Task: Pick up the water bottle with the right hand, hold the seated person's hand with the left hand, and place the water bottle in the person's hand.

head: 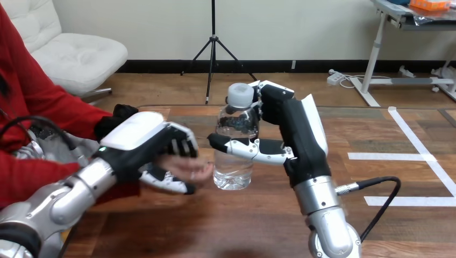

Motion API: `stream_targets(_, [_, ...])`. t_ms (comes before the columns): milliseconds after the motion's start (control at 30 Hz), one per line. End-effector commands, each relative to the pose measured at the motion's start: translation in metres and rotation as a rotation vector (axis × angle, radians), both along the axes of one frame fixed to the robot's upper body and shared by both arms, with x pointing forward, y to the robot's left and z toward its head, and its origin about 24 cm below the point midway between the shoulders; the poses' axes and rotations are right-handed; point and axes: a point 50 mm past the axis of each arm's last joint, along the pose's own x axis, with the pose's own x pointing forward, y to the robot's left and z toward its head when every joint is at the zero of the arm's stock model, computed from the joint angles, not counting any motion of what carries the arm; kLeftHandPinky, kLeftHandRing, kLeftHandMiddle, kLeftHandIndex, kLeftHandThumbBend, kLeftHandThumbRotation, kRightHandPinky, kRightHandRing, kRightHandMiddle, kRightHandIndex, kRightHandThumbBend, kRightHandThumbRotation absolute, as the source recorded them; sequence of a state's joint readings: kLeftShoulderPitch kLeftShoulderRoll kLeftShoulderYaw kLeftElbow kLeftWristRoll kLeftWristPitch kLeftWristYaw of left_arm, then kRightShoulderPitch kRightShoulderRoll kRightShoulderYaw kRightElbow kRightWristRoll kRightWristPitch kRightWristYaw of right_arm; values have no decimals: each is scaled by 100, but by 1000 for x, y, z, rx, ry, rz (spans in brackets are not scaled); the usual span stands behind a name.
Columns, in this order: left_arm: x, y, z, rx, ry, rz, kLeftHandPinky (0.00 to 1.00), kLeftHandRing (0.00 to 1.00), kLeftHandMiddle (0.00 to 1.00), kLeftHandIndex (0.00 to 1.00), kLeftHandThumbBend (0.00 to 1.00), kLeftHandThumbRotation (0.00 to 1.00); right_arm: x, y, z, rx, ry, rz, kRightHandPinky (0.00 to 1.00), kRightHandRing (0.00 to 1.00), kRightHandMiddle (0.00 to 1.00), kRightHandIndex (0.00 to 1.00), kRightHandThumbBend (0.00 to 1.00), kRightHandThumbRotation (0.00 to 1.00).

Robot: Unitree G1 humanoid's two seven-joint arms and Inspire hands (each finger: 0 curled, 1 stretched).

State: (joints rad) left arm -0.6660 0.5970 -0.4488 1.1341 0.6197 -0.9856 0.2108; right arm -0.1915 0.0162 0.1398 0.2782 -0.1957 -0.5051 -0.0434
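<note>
A clear plastic water bottle point(234, 172) with a white cap stands upright at the centre of the frame. The robot's right hand point(298, 134) grips it from the right, with the thumb across its front and the fingers behind its neck. Whether its base is set down or lifted cannot be told. At centre left, the person's hand point(188, 167) reaches toward it, fingertips just beside the bottle's lower body. The robot's left hand point(137, 134) clasps that hand, fingers above and thumb below.
</note>
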Motion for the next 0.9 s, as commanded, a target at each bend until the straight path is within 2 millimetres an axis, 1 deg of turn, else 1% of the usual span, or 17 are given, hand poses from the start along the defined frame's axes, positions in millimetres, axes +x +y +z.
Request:
stream_targets(0, [8,-15,26,-91,-101,-60,35,41,49,50,79,20,10,15,35,74,-151,38,31,37,52,51,85,0])
stream_targets(367, [2,-15,31,-113,-103,-89,33,40,48,49,79,19,9,20,32,98,-153,73,29,36,52,51,85,0])
stream_targets(867, [-8,-11,37,-99,-105,-109,34,40,47,47,82,15,12,24,25,130,-150,131,29,35,51,52,85,0])
